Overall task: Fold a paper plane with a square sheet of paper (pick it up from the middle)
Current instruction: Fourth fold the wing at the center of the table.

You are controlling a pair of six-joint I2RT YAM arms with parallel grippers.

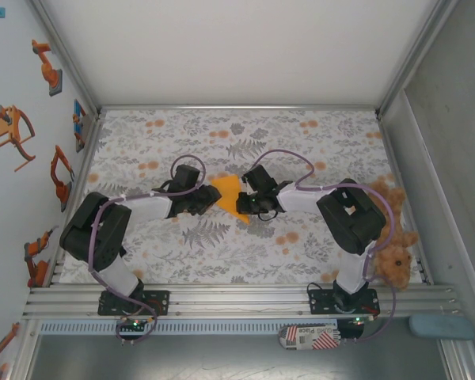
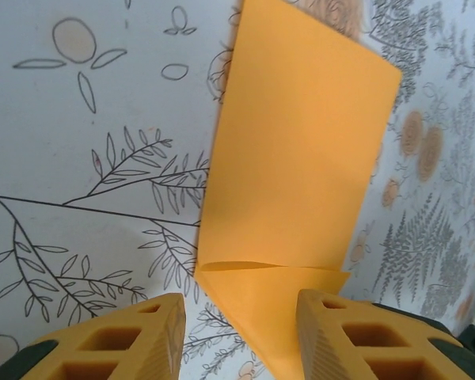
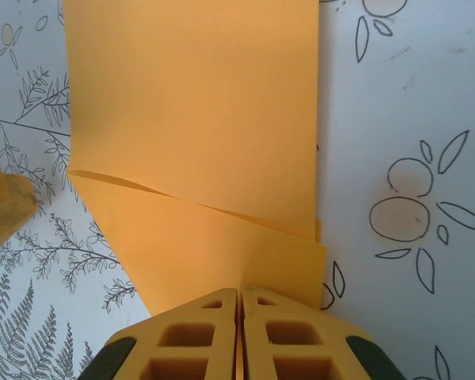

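Robot laboratory: enclosed two-arm test cell.
The left arm (image 1: 103, 229) and right arm (image 1: 348, 218) are bolted to aluminium rails (image 1: 237, 294) at the near table edge. White panels (image 1: 237, 47) in a metal frame close the far side. Robot-arm stickers (image 1: 16, 131) mark the left wall. A floral cloth (image 1: 222, 261) covers the table, with a teddy (image 1: 392, 257) at the right.

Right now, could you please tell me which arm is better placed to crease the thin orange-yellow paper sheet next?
Probably the left. The right hand is shut on the thin orange-yellow paper sheet, anchoring it, while the left hand is open, its fingers either side of the folded edge.
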